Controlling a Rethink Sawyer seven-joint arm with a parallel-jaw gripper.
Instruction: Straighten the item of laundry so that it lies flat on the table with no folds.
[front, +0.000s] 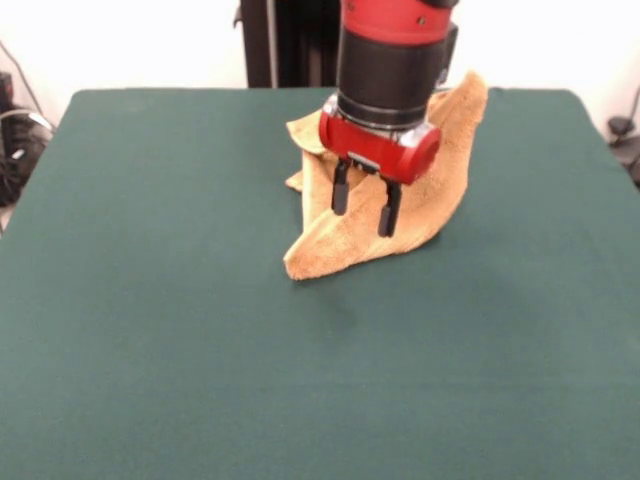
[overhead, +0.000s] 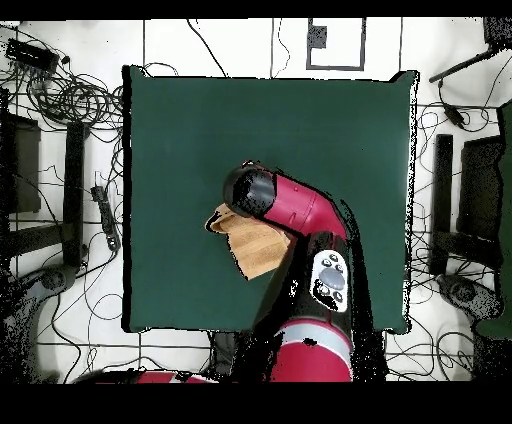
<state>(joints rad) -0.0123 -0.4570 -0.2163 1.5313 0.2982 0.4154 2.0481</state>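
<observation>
**Over the far half of the table, the gripper is hanging with its fingers apart in front of a rumpled towel**

On the dark green table, toward the side where the robot stands, the orange-yellow towel is lying bunched and folded rather than flat. Seen from the front, one pointed corner is reaching toward the camera and resting on the cloth top, while another corner is rising up to the right of the arm, near the table's far edge. A smaller fold is sticking out on the left, beside the red wrist. The towel's edges are curling and its layers are overlapping, so its full square shape is not showing.

The red and black arm is coming down from above, and the gripper is hanging in front of the towel's middle. Its two black fingers are standing apart with a clear gap between them, and nothing is showing between the tips. Whether the tips are touching the fabric cannot be told from this angle.

From overhead, the arm is stretching across the towel and covering much of it; the gripper itself is hidden beneath the wrist. The towel is showing as a tan patch beside the arm, nearer the robot's edge of the table than the opposite edge, with wide green cloth around it.
</observation>
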